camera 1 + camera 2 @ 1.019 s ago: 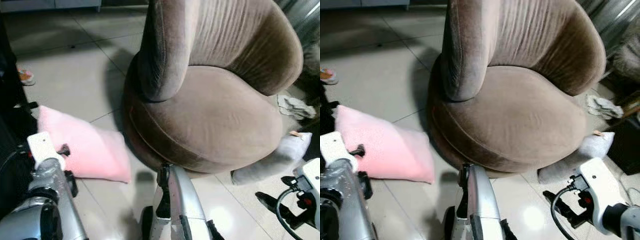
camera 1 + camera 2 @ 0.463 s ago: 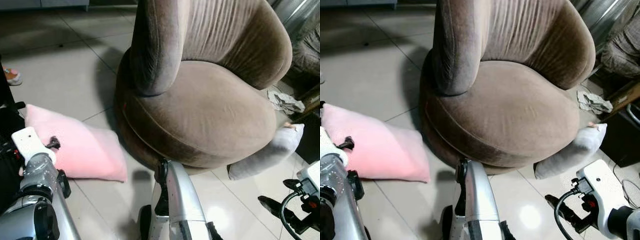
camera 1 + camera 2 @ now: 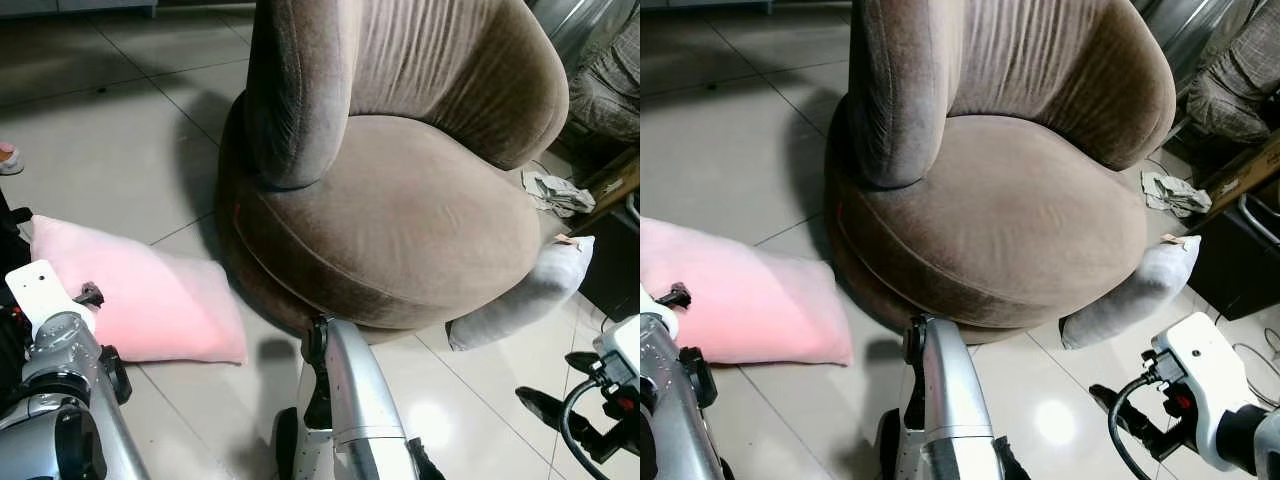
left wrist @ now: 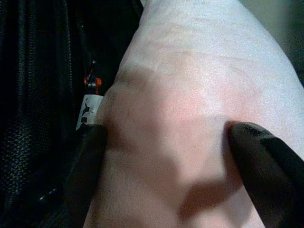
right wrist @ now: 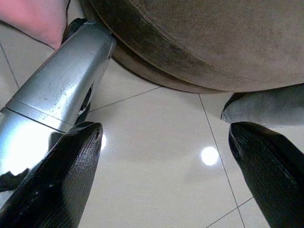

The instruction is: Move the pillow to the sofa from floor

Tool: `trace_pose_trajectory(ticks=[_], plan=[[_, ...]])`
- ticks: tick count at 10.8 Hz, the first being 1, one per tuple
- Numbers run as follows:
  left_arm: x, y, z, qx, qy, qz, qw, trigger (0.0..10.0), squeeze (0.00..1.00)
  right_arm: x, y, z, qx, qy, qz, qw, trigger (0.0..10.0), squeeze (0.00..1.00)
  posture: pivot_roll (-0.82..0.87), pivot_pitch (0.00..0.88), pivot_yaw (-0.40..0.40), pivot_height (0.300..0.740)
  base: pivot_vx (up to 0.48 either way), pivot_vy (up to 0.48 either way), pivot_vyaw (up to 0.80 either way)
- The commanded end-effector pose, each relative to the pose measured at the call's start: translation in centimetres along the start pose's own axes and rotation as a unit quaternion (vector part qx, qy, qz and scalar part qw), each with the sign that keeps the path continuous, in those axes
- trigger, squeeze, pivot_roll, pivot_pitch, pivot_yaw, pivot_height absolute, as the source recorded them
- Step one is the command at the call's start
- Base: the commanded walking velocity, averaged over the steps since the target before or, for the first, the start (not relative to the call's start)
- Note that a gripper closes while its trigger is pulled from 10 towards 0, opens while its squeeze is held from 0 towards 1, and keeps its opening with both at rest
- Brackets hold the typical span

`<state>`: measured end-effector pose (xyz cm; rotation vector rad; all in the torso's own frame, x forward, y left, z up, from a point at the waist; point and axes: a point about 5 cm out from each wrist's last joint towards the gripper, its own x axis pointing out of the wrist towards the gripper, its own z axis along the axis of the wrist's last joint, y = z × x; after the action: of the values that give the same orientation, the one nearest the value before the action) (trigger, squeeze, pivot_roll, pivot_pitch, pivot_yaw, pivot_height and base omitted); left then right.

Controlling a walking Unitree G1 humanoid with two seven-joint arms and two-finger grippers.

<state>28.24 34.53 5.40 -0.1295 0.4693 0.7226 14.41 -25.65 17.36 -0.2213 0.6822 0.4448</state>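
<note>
Pink pillow (image 3: pixel 150 300): flat on floor (image 3: pixel 110 150), just beside brown sofa (image 3: pixel 400 220); transfer not begun. Left gripper (image 4: pixel 166 156): fingers spread wide over the pillow, not closed. Right gripper (image 5: pixel 161 175): fingers apart, empty, above tile. Remaining: grasp, lift, place on seat.

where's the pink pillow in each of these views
Left eye view: pink pillow lies on the floor at lower left, beside the brown sofa.
Right eye view: at the left edge, lower half, cut off by the frame.
Left wrist view: close up between the left gripper's open fingers.
Right wrist view: a pink corner at the top left.
Shared landmark: the sofa's rounded base, beside the pillow.
</note>
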Motion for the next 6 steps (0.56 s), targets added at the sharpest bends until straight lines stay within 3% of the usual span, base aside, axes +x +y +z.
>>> trace_pose_trajectory(ticks=[1,2,6], plan=[[-1.39,0.84,-7.33,0.029,0.146,0.007,0.989,3.1,0.00,-0.41,-0.68,-0.10,0.005,0.009,-0.014,1.000,10.0,0.00,-0.28,0.124,-0.400,0.414,0.000,0.000,0.00],[-1.41,0.90,-7.41,0.027,0.151,0.006,0.988,0.0,0.00,-0.37,-0.69,-0.10,0.005,0.009,-0.013,1.000,10.0,0.00,-0.28,0.120,-0.400,0.414,0.000,0.000,0.00],[-1.26,1.34,-7.05,0.019,0.157,0.006,0.987,0.0,0.00,-0.19,-1.02,-0.10,0.009,0.007,-0.019,1.000,10.0,0.00,-0.27,0.115,-0.400,0.414,0.000,0.000,0.00]])
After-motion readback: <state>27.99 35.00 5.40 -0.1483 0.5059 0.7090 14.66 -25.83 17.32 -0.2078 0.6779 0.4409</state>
